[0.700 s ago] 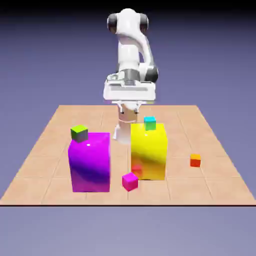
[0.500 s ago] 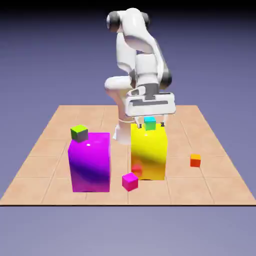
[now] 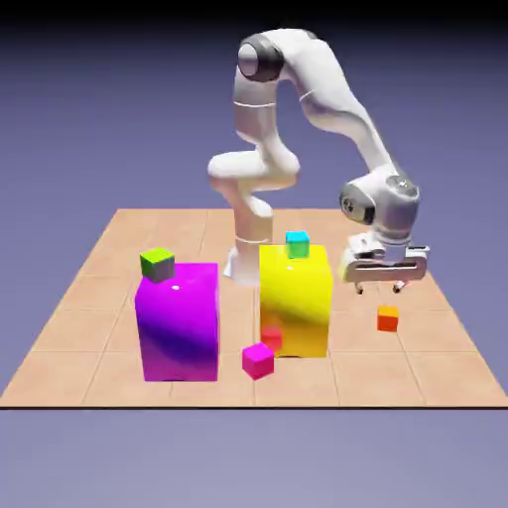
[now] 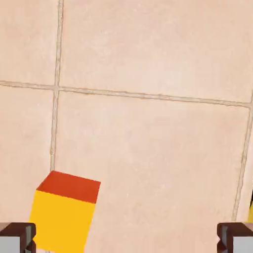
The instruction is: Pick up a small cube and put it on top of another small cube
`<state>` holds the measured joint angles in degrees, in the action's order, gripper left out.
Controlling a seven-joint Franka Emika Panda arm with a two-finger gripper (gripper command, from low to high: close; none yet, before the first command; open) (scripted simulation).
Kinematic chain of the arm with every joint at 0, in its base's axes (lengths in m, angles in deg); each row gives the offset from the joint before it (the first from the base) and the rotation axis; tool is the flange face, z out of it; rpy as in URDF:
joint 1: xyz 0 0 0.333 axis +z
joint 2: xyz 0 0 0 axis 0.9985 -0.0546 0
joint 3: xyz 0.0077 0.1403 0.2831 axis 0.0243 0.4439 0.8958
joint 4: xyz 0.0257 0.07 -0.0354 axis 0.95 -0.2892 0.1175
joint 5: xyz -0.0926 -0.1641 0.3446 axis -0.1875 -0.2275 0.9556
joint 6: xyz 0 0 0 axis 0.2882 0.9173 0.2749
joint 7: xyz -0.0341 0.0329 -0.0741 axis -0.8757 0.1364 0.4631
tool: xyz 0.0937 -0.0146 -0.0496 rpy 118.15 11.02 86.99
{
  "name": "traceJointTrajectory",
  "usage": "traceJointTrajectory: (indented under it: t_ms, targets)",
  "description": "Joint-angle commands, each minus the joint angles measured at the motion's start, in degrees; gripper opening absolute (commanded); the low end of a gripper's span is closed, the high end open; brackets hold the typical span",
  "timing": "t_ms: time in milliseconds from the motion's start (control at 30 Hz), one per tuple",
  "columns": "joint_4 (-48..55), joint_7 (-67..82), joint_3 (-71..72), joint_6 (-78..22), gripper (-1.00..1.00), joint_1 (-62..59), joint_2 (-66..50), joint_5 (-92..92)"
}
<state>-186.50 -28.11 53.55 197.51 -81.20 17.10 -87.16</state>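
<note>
Small orange cube with redder side (image 3: 388, 318), on the tan tiled tabletop (image 3: 218, 392), exterior view's right of the glossy yellow block (image 3: 295, 303) | my two-finger gripper (image 3: 379, 289): above it, fingers wide apart, holding nothing | tiny cyan cube (image 3: 298, 245): at the yellow block's top

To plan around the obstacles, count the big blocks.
2: the purple block, toward the exterior view's left, and the yellow block, nearer its middle. Both stand on the table.
</note>
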Motion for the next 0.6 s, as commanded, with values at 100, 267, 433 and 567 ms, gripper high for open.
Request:
traceJointTrajectory:
  t_ms: [100,267,433,567]
  targets:
    - [0.9,-10.0,7.5,1.1,0.0,-6.1,-7.0,-3.9]
    - [2.2,-18.0,13.9,4.2,0.0,-12.9,-12.3,-8.5]
    - [2.9,-21.9,5.6,9.8,0.0,-5.5,-18.4,-14.2]
    - [3.3,-24.3,0.3,13.4,-1.0,-0.7,-22.1,-17.9]
